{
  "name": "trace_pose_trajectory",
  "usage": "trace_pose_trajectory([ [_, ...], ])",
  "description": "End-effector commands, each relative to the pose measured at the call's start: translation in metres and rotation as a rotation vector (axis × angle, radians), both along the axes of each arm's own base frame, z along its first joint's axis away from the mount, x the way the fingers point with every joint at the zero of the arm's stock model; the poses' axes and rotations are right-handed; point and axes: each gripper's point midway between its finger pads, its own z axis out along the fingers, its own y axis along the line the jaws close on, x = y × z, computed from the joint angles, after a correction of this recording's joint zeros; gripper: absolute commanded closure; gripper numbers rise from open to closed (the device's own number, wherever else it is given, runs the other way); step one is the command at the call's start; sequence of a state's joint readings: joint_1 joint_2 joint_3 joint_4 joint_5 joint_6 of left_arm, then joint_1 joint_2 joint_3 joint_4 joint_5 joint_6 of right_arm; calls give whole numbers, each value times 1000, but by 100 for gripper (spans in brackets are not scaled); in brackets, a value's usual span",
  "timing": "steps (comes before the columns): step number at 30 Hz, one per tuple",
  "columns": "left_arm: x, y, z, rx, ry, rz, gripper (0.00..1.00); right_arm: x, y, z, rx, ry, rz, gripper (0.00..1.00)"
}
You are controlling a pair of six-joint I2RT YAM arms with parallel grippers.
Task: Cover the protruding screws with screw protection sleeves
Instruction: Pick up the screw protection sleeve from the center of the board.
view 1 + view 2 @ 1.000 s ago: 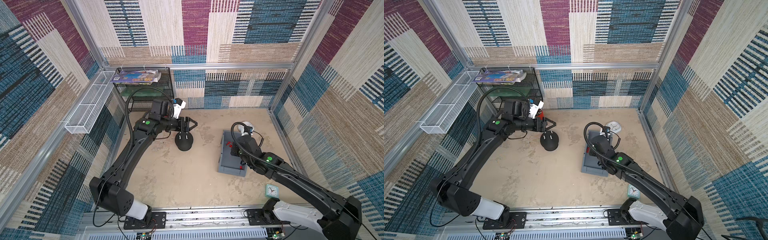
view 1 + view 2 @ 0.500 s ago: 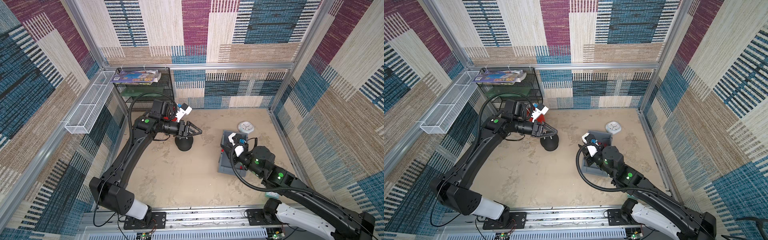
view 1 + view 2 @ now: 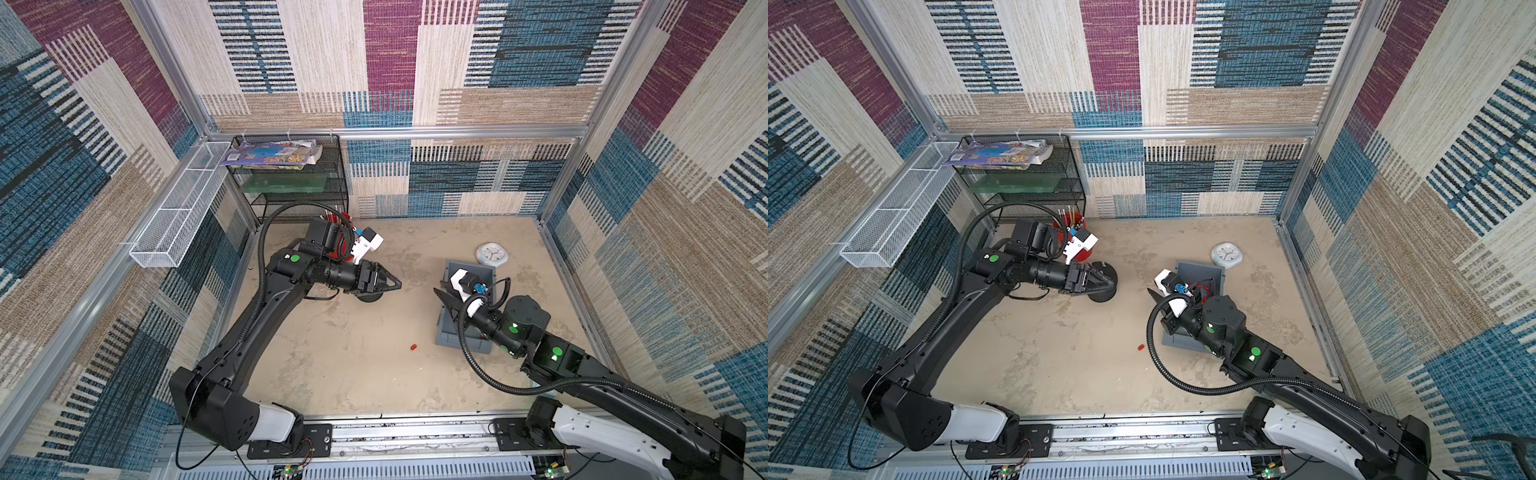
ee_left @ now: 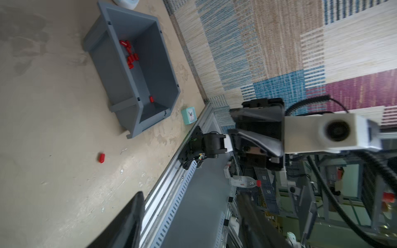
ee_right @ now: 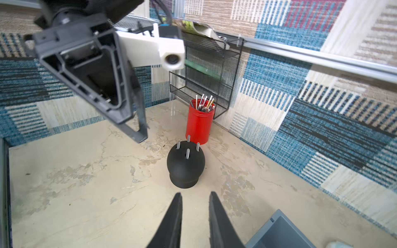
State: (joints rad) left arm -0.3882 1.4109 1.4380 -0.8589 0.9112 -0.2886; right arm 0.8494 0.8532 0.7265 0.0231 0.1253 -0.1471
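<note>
The black dome base (image 5: 185, 165) stands on the table with the protruding screws (image 5: 188, 153) sticking up bare. In both top views my left gripper (image 3: 397, 284) (image 3: 1111, 282) hovers over the dome (image 3: 1102, 291), pointing sideways. It is open in the left wrist view (image 4: 191, 199), nothing between its fingers. Several red screw protection sleeves (image 4: 130, 57) lie in the grey bin (image 4: 111, 64). One sleeve (image 3: 413, 346) (image 3: 1140, 347) (image 4: 101, 157) lies loose on the table. My right gripper (image 5: 195, 194) (image 3: 438, 293) hangs above the bin's left edge, facing the dome, open a little and empty.
A red cup of pencils (image 5: 199, 126) stands just behind the dome, beside a black wire rack (image 3: 291, 183). A round white clock (image 3: 491, 254) lies behind the bin and a small teal clock (image 4: 189, 114) near the front rail. A white mesh basket (image 3: 183, 208) hangs on the left wall.
My left gripper moved level toward the front rail, still pointing sideways. My right gripper came up out of the bin and turned to face the dome.
</note>
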Motion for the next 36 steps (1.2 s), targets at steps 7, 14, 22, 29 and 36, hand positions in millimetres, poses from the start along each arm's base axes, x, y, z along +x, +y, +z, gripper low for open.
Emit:
trace_pose_trajectory([
  [7, 32, 64, -43, 417, -259, 235, 36, 16, 12, -80, 13, 499, -119, 74],
  [14, 41, 134, -43, 654, -512, 505, 36, -7, 30, -142, -41, 736, -192, 77],
  [22, 37, 184, -37, 787, -735, 703, 39, -14, 35, -219, -198, 965, -397, 77],
  [29, 36, 185, -47, 793, -738, 697, 38, -16, 52, -256, -272, 1045, -496, 77],
  [36, 38, 178, -48, 755, -730, 679, 38, -14, 55, -278, -303, 1076, -558, 81],
])
